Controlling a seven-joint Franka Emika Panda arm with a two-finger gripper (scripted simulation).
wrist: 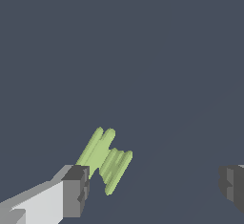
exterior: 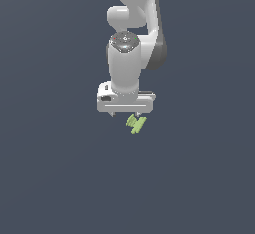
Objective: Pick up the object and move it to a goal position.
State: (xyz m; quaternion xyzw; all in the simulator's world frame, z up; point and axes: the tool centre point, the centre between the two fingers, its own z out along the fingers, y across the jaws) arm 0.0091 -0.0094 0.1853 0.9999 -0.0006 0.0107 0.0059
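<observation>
Your end effector [exterior: 126, 113] was spread wide, with nothing between its fingers. In the wrist view one dark fingertip [wrist: 76, 191] sat right beside the light-green H-shaped piece [wrist: 106, 160], while the other fingertip [wrist: 233, 186] stood well apart on the far side. So the piece lay off-centre in the opening, crowded against one finger rather than midway between the two. In the exterior view the H-shaped piece [exterior: 136, 124] showed just below the end effector, toward the finger on the exterior view's right.

That offset was your main risk. Had you descended as it stood, the near fingertip could have landed on a bar of the piece, or clipped it and knocked it sideways across the dark surface. Had you closed from there, the near finger would have met the piece first and shoved or spun it before the far one arrived.

The piece also lay skewed to the line between the fingers. A squeeze could have caught only the bar ends or a corner, and a small, thin part like this would likely have twisted out or slipped during the lift.

You could not tell from either view how high the fingertips hung above the surface.
</observation>
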